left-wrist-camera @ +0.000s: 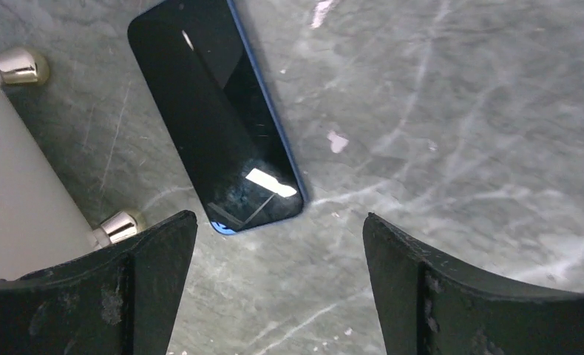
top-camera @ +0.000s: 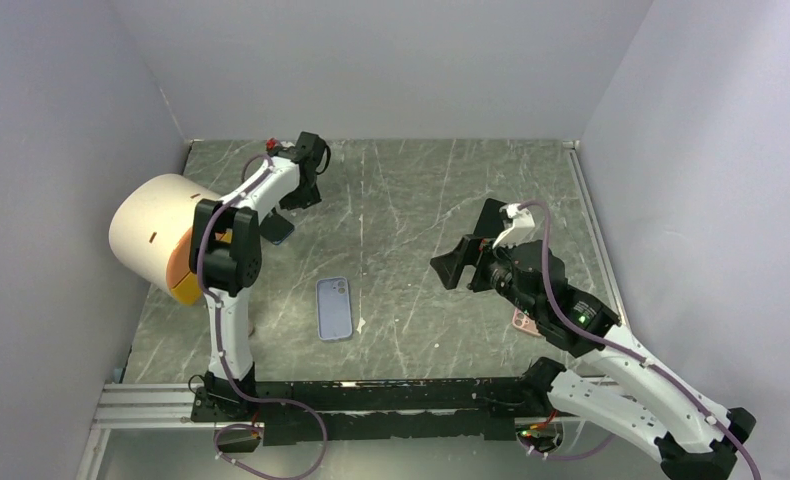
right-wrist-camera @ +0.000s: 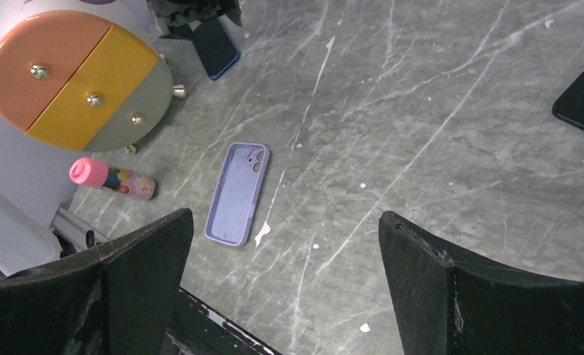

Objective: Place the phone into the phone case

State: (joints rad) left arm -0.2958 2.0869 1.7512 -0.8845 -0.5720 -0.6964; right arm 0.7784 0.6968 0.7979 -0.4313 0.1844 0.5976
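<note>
Grey veined stone table (top-camera: pixel 421 180) fills my overhead view. My left gripper (top-camera: pixel 291 208) reaches to the far left and hangs over the phone (top-camera: pixel 279 229), which lies flat beside a round cream drawer unit (top-camera: pixel 156 240). The lilac phone case (top-camera: pixel 335 308) lies hollow side up nearer the arm bases, well apart from the phone. My right gripper (top-camera: pixel 468 245) hangs above the right half of the table. From the left wrist camera, my left gripper (left-wrist-camera: pixel 278 229) has its jaws spread wide with nothing between them. The phone (left-wrist-camera: pixel 215 118) lies screen up just beyond the tips, its blue edge showing. From the right wrist camera, my right gripper (right-wrist-camera: pixel 285 222) is spread wide and holds nothing. The phone case (right-wrist-camera: pixel 237 194) lies below, right of a pink-capped tube (right-wrist-camera: pixel 111 177), and the phone (right-wrist-camera: pixel 216 48) is farther off.
</note>
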